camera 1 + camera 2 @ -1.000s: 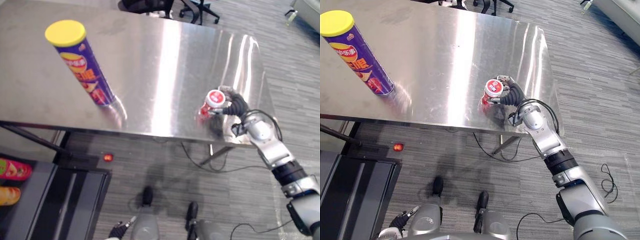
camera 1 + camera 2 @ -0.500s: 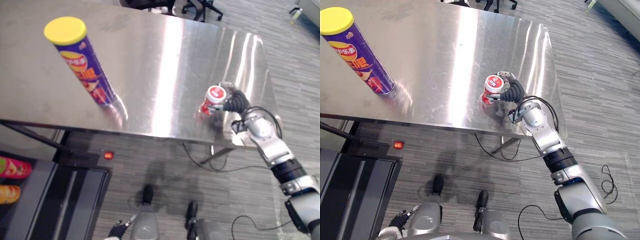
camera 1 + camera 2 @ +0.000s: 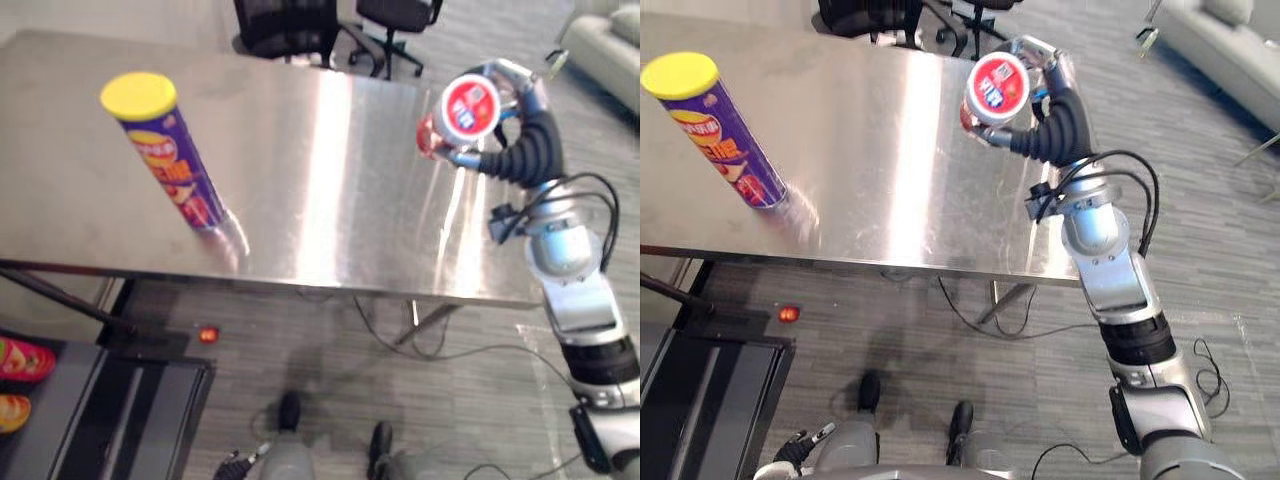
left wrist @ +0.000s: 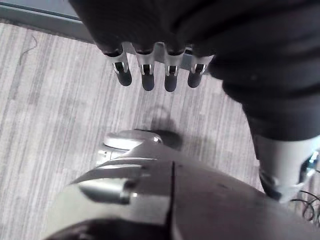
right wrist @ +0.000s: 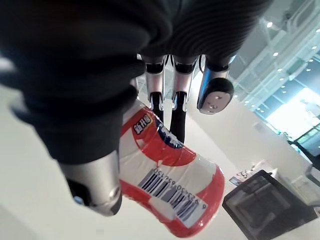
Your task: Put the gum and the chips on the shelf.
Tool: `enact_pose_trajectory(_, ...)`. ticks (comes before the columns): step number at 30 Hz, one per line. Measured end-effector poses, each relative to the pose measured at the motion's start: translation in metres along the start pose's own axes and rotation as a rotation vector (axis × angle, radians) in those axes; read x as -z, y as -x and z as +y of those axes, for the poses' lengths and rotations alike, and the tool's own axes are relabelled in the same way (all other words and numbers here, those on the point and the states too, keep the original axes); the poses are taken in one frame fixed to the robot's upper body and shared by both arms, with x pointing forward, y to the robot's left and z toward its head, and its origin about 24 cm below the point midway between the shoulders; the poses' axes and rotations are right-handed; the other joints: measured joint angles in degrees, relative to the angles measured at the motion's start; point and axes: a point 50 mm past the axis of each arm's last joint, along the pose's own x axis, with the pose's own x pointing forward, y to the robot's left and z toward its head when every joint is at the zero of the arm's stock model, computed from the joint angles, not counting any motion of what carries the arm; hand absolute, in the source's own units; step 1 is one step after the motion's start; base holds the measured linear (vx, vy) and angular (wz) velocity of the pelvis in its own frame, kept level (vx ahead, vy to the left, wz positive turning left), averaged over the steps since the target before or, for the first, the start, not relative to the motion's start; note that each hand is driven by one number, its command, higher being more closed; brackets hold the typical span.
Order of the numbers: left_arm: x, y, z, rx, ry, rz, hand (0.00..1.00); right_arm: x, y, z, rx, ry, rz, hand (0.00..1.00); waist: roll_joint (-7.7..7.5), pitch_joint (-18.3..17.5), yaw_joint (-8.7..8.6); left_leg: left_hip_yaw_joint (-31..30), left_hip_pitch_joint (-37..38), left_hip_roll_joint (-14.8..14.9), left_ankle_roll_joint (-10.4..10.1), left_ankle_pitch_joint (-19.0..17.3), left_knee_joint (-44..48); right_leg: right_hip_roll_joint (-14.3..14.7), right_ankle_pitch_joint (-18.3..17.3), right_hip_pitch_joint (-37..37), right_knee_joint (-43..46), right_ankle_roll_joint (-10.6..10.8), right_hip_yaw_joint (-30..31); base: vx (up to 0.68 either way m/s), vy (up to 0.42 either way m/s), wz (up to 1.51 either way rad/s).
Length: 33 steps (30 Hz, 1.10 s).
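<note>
Count:
- 1 chips can (image 3: pixel 170 160), upright on the bench (image 3: pixel 330 190), toward its left edge and near the front edge.
- 1 gum tub (image 3: pixel 462 110), off the surface, up over the bench's right edge.
- 2 hands: right hand (image 3: pixel 528 150) wrapped round the gum tub, left hand (image 4: pixel 150 75) with loose fingers.
- 1 bench.
- 2 office chairs (image 3: pixel 285 25) past the far edge.
- 1 sofa (image 3: pixel 612 40).
- 1 black shelf (image 3: pixel 120 400), with 2 coloured items (image 3: pixel 22 358) on it, one pink-red and one orange, kind unclear.
- 1 red light (image 3: pixel 207 334) on the floor (image 3: pixel 450 400).
</note>
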Motion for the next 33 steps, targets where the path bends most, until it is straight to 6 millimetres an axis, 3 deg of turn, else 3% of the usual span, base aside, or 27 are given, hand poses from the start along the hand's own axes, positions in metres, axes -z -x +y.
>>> enact_pose_trajectory(7, 0.015, 0.004, 0.001, -0.01, 0.018, 0.044, 0.0, -0.015, 0.024, 0.039, -0.192, -0.096, -0.036, 1.0, 0.45, -4.2, 0.02, -0.1, 0.6, 0.97, -0.34, -0.06, 0.0, 0.9, -2.47, 0.2, 1.11, -2.93, -0.83, -0.07, -0.034, 0.03)
enact_pose_trajectory(11, 0.031, 0.006, 0.004, -0.024, 0.04, 0.099, 0.0, -0.019, 0.063, 0.089, -0.369, -0.341, 0.069, 1.0, 0.5, -6.56, 0.09, -0.12, 0.64, 1.7, -0.87, 0.66, 0.0, 1.44, -2.6, 0.22, 1.29, -3.11, -1.06, -0.02, -0.031, 0.03)
enact_pose_trajectory(16, 0.04, 0.008, 0.007, -0.045, 0.082, 0.138, 0.0, -0.036, 0.11, 0.154, -0.59, -0.682, 0.222, 1.0, 0.35, -6.82, 0.06, -0.11, 0.79, 1.79, -0.76, 0.97, 0.0, 1.45, -2.35, 0.32, 1.36, -2.76, -0.82, 0.0, 0.0, 0.0)
enact_pose_trajectory(19, 0.049, 0.01, 0.01, -0.068, 0.114, 0.167, 0.0, -0.046, 0.129, 0.174, -0.712, -0.766, 0.254, 1.0, 0.49, -7.72, 0.12, -0.12, 0.72, 1.78, -0.76, 0.98, 0.0, 1.41, -2.37, 0.29, 1.35, -2.78, -0.82, 0.0, 0.0, 0.0)
enact_pose_trajectory(24, 0.053, 0.012, 0.011, -0.072, 0.114, 0.185, 0.0, -0.049, 0.137, 0.177, -0.769, -0.783, 0.254, 1.0, 0.42, -8.26, 0.09, -0.05, 0.81, 1.77, -0.77, 1.03, 0.0, 1.47, -2.37, 0.34, 1.38, -2.79, -0.62, 0.0, 0.0, 0.0)
enact_pose_trajectory(29, 0.057, 0.012, 0.011, -0.071, 0.113, 0.202, 0.0, -0.041, 0.158, 0.175, -0.922, -0.584, 0.234, 1.0, 0.7, -9.22, 0.1, -0.06, 0.63, 1.76, -0.65, 1.25, 0.0, 1.38, -2.37, 0.23, 1.33, -2.79, -0.22, 0.0, 0.0, 0.0)
enact_pose_trajectory(33, 0.058, 0.012, 0.01, -0.069, 0.109, 0.209, 0.0, -0.036, 0.161, 0.169, -0.932, -0.537, 0.238, 1.0, 0.89, -9.31, 0.08, 0.01, 0.57, 1.8, -0.62, 1.27, 0.0, 1.45, -2.37, 0.13, 1.31, -2.79, 0.05, 0.0, 0.0, 0.0)
